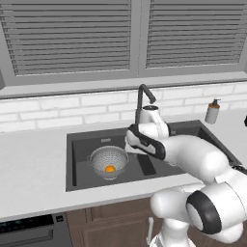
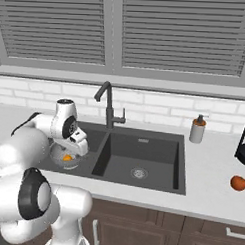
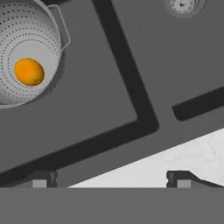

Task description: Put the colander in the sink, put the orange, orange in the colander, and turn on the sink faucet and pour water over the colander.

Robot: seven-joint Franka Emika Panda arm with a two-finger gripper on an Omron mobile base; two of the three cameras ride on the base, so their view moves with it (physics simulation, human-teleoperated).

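So the colander (image 1: 109, 161) sits in the left basin of the sink (image 1: 87, 181), which makes sense – it has to be under where the faucet (image 1: 143, 96) can swing, and the holes let the water drain straight into the basin. One orange (image 3: 29, 71) already lies at the bottom of it, dead centre, because the bowl shape rolls it there. The other orange (image 2: 238, 183) is well off on the bench (image 2: 212, 197) to the right of the sink, near a dark rack at the edge of the picture, so I'd say the job is roughly half done.

The gripper (image 3: 111, 179) hangs above the front edge of the sink, around the divider between the two basins, jaws spread wide with nothing in them. The hand view looks straight down – colander off to one side, sink rim and a wedge of bench below. My guess is it's empty because that first fruit is dropped and the second is next.

No water runs from the faucet, and its lever sticks out to the side. A soap bottle (image 2: 197, 129) stands on the bench by the sink's back right corner – something to steer clear of when reaching across.

Next move probably calls for a long swing right, maybe the base driving too.
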